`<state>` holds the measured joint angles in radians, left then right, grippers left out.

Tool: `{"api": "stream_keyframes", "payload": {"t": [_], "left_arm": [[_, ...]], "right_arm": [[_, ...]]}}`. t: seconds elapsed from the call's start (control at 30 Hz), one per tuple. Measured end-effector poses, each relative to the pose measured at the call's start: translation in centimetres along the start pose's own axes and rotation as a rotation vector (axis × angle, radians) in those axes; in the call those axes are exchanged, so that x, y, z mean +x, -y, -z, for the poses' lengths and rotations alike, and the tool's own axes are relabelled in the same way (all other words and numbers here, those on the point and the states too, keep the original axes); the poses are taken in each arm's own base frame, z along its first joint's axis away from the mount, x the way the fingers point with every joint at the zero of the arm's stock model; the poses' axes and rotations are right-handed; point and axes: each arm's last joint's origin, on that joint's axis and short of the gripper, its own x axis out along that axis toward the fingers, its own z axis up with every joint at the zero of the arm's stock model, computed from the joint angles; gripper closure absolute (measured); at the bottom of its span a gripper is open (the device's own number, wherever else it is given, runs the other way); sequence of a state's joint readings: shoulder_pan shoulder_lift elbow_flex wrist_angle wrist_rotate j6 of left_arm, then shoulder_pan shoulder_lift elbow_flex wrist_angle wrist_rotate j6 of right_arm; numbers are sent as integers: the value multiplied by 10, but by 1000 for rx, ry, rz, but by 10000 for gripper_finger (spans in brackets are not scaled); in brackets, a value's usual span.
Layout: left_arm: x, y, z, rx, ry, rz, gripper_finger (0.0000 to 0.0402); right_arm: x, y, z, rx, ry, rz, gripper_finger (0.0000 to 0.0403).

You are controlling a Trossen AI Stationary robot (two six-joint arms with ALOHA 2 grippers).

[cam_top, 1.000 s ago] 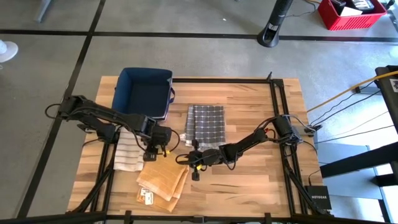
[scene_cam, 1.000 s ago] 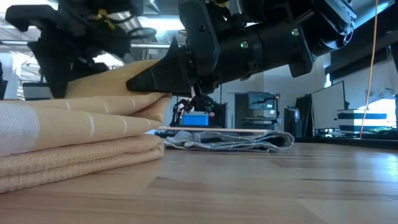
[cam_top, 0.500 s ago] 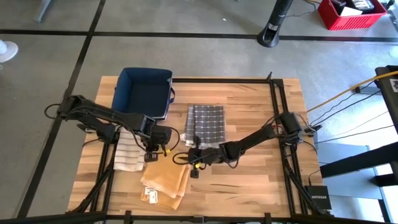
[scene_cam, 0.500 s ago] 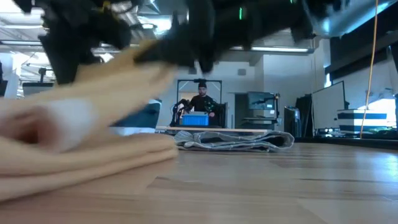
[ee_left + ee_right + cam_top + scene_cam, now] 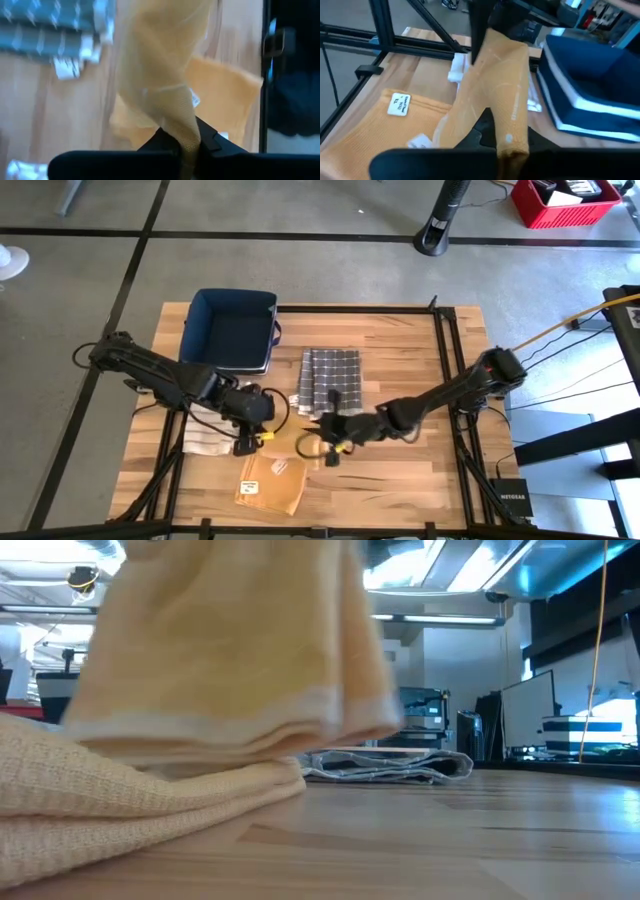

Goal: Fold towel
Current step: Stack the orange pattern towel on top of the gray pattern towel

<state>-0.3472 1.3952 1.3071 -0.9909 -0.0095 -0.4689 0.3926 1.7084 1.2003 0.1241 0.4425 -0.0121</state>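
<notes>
A tan waffle towel (image 5: 272, 483) lies near the table's front edge. A second tan towel is raised between my two grippers. My left gripper (image 5: 246, 445) is shut on the raised towel's left corner, and my right gripper (image 5: 328, 452) is shut on its right corner. In the low view the raised cloth (image 5: 230, 640) hangs like a curtain over the towel that rests on the wood (image 5: 130, 800). Small white labels (image 5: 399, 104) show on the lying towel. My left gripper pinches a bunched corner of the raised towel (image 5: 186, 136) between its two fingers, coming steeply from above. The cloth fans out below the fingers, and its lower edge hangs free above the table. My right gripper pinches the towel's other raised corner (image 5: 514, 141) between its two fingers, slanting down from the table's right side. The cloth hangs from the fingers toward the table, fairly slack; how many layers, I cannot tell.
A dark blue bin (image 5: 232, 330) stands at the back left. A folded grey checked towel (image 5: 332, 380) lies at the middle back, also in the low view (image 5: 390, 765). A folded white striped towel (image 5: 205, 428) lies left of the tan ones. Bare wood lies to the right.
Both grippers have risen and carried one tan towel up with them. The raised towel now hangs above the table, while the other tan towel has stayed on the wood and lies squarer to the front edge.
</notes>
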Motion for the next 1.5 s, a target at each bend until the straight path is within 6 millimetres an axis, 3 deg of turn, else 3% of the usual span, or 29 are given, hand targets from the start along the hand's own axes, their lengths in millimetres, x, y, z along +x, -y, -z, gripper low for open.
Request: {"api": "stream_keyframes", "payload": {"t": [0.2, 0.37, 0.67, 0.87, 1.0, 1.27, 1.5], "left_arm": [[1, 10, -16, 21, 197, -22, 397], [18, 3, -38, 67, 293, -44, 399], [43, -44, -57, 49, 229, -181, 399], [41, -68, -64, 29, 230, -232, 394], [39, -82, -67, 20, 243, -256, 397], [38, -105, -78, 9, 296, -298, 393], [70, -137, -74, -11, 185, -381, 395]], "right_arm": [[-45, -1, -13, -42, -72, 28, 396], [-58, 14, -4, -19, -170, 109, 397], [-66, 59, 45, 140, -255, 238, 397], [-86, 71, 34, 189, -198, 244, 397], [-85, 87, 38, 197, -231, 287, 397], [-74, 119, 64, 234, -313, 365, 397], [-66, 146, 90, 250, -327, 379, 394]]}}
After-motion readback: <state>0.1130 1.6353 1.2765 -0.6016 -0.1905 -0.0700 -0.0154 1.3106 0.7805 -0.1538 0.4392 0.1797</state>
